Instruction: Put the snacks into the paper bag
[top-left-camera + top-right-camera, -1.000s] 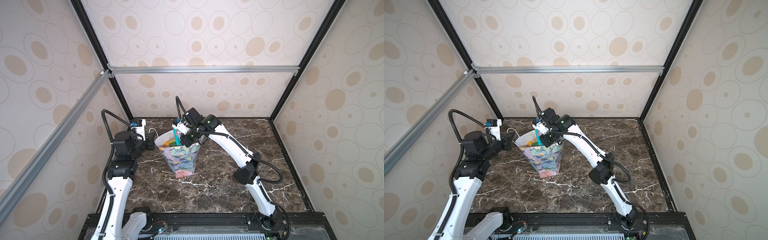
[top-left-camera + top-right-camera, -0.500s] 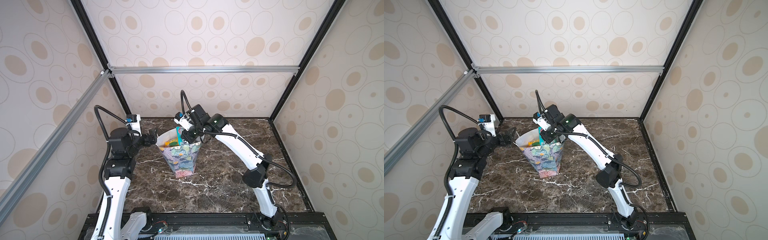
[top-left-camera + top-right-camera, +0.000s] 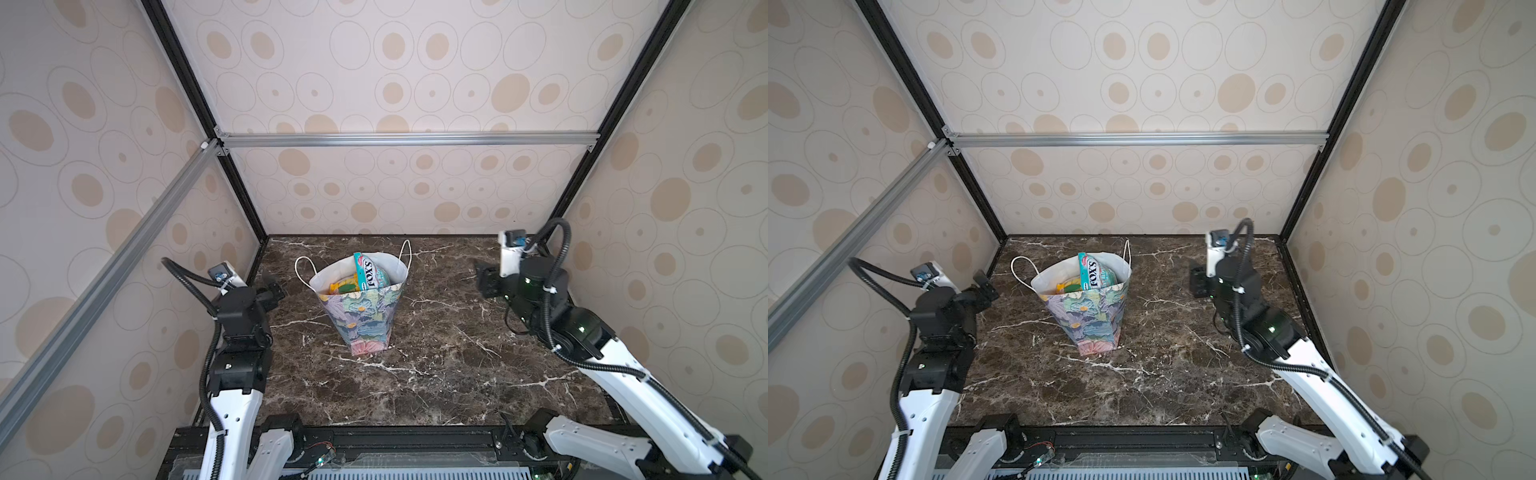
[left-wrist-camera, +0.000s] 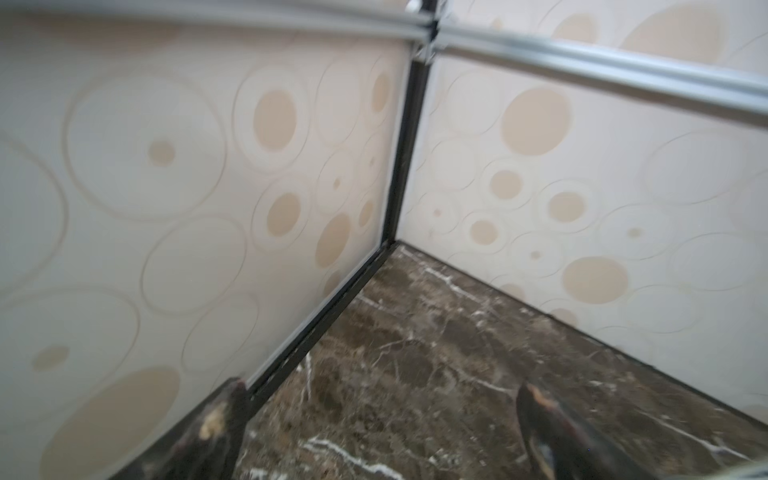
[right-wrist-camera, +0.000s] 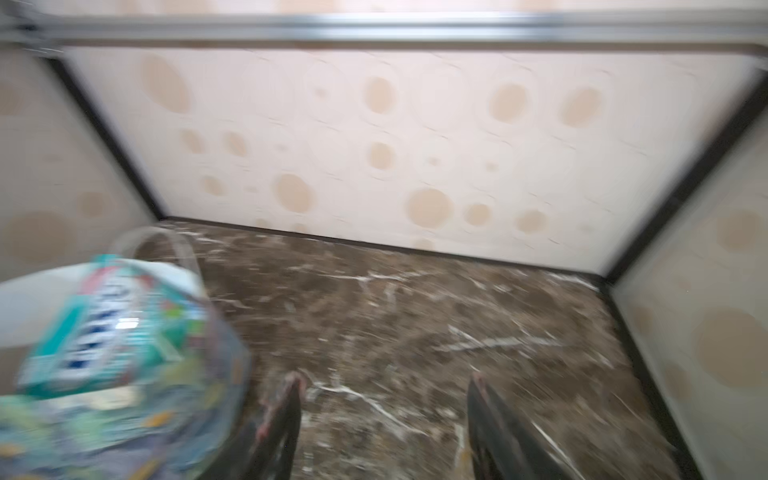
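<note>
Snacks (image 3: 374, 278) sit inside the paper bag (image 3: 361, 328), which stands upright near the middle of the bench (image 3: 436, 374); a teal packet (image 3: 1094, 270) pokes above its rim beside yellow ones (image 3: 343, 286). No packet shows on the marble in either top view, so the loading looks finished or nearly so. Left jaws gape wide and empty, right jaws stand parted and empty, and both are well apart from the bag.

Paper bag (image 3: 361, 320) matt; snacks (image 3: 371, 274) glossy plastic; tabletop (image 3: 436, 353) smooth marble-look; rail (image 3: 395, 139) alu.
</note>
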`<state>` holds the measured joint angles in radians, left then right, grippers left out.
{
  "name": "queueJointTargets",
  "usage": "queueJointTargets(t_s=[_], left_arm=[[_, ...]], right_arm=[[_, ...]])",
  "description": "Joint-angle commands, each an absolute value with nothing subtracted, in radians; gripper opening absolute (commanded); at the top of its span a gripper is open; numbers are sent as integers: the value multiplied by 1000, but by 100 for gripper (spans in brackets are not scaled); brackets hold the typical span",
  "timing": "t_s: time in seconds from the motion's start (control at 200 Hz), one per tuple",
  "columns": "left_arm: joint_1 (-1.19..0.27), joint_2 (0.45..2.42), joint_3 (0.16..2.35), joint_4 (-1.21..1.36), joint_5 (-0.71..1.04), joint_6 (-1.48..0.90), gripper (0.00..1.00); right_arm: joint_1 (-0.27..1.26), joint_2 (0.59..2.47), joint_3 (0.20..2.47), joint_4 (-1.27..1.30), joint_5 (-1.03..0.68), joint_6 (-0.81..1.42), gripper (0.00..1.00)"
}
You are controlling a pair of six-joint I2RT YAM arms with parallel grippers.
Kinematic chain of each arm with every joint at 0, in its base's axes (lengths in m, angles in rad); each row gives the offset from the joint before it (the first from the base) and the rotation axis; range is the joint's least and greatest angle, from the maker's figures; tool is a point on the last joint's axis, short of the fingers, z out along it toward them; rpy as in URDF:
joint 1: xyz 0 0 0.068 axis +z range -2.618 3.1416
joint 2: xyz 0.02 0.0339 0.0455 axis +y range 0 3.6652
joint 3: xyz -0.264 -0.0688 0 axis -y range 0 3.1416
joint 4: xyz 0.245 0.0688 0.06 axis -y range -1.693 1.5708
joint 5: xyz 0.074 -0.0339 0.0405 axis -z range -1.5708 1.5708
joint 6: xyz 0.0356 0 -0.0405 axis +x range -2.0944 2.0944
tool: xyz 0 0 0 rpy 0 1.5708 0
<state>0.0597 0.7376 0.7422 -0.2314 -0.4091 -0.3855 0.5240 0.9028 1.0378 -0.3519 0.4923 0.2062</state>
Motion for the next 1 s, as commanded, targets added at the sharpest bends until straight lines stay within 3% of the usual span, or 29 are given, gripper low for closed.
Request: queueJointTargets(t_s=[0.0,0.11,0.25,0.49,0.585,0.755,0.995], left_arm=[[62,761,608,-83,-596,-533,100],[63,799,488,49,-701,-522,100],[64,895,342,332,-727,-423,100],[65,1202,240,739,-522,-228,100],[66,1227,221,867,-412,-172,100],[67,1270,125,1178,-209,-106,100],[67,1252,105,1200,-129,-53,100]], right_arm=[[405,759,802,-294,622,353,69],[334,703,637,-213,682,301,83],[238,843,514,-37,622,262,95],[229,1260,409,531,572,62,98],[222,1401,381,775,506,-48,99],[126,1488,395,814,298,-20,100],[91,1533,399,832,181,-33,100]])
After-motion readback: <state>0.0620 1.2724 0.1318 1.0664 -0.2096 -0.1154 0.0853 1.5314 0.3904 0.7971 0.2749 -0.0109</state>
